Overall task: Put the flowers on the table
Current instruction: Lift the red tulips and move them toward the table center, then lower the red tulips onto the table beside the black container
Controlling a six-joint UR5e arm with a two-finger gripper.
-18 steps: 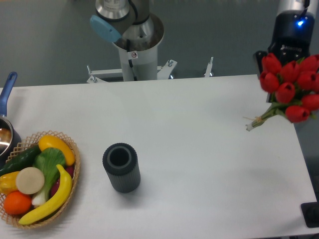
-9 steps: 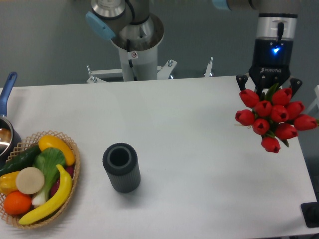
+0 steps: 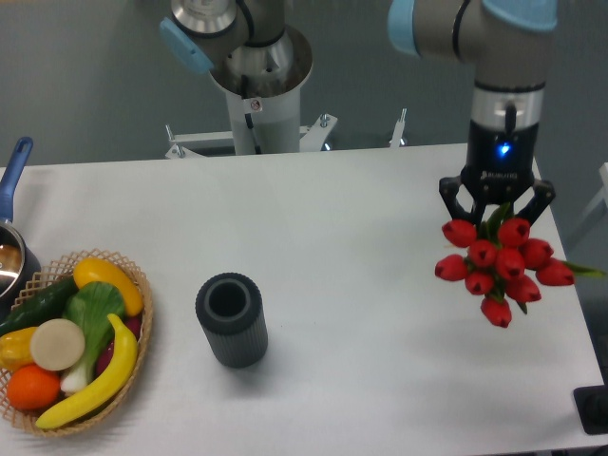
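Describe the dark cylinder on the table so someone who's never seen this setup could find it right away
Start at the white table and find the wicker basket of fruit and vegetables at its left edge. Just right of the basket, standing alone, is the dark cylinder. It is a ribbed, dark grey, open-topped tube, the only upright dark thing on the tabletop.

Arm links: grey tubes with pale blue joint caps.
Wrist above the jaws: black housing with white lettering, small blue light glowing.
Gripper (image 3: 497, 211): black, two splayed fingers.
Base: silver column, small red-and-white sticker, bolted to a metal bracket.
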